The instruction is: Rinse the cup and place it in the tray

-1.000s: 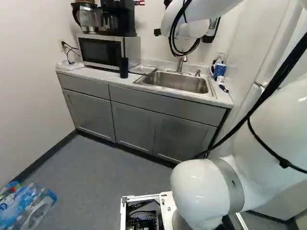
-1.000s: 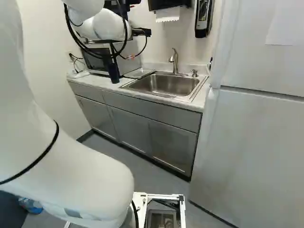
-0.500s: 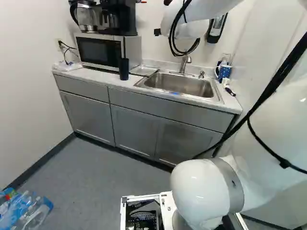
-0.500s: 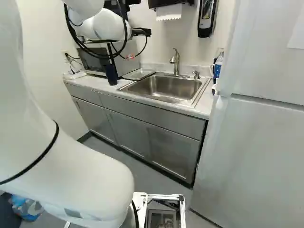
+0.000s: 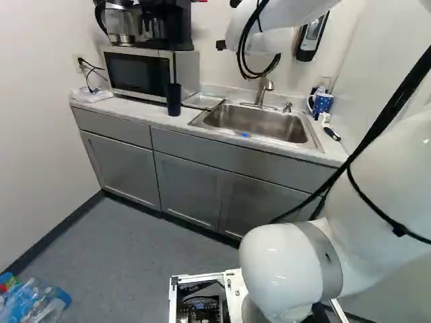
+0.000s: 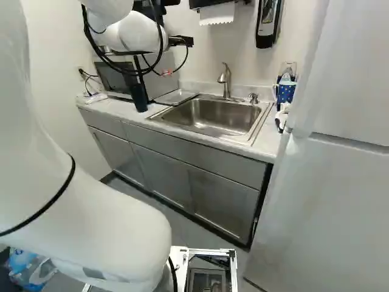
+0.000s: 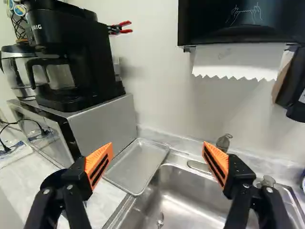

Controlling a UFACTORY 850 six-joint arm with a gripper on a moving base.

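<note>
You look to be at the start, lining up for the cup, with nothing rinsed. Your claw (image 7: 158,147) is spread wide, pads apart, gripping nothing. Your next move, I'd judge, is to bring it over to the cup (image 5: 174,99), close on its sides, and carry it to the tap.

Working left to right across the left base view, you have one microwave (image 5: 138,70), bearing one glass jug (image 5: 120,23) and one black coffee maker (image 5: 165,23). Next, upright on the counter (image 5: 145,113) by the microwave's near corner, comes the one dark cup. You then have one shallow metal tray (image 7: 136,164), lying beside the sink, and the one sink (image 5: 252,121) itself, with one tap (image 5: 264,87) behind it and one small pump (image 5: 288,108) just beyond the tap. Last is one blue dotted mug (image 5: 322,102), in the corner past the sink.

That makes two drinking vessels; I take the dark one as yours, being nearer the tray. In the wrist view it seems partly hidden behind one finger, so check your alignment before you descend.
</note>
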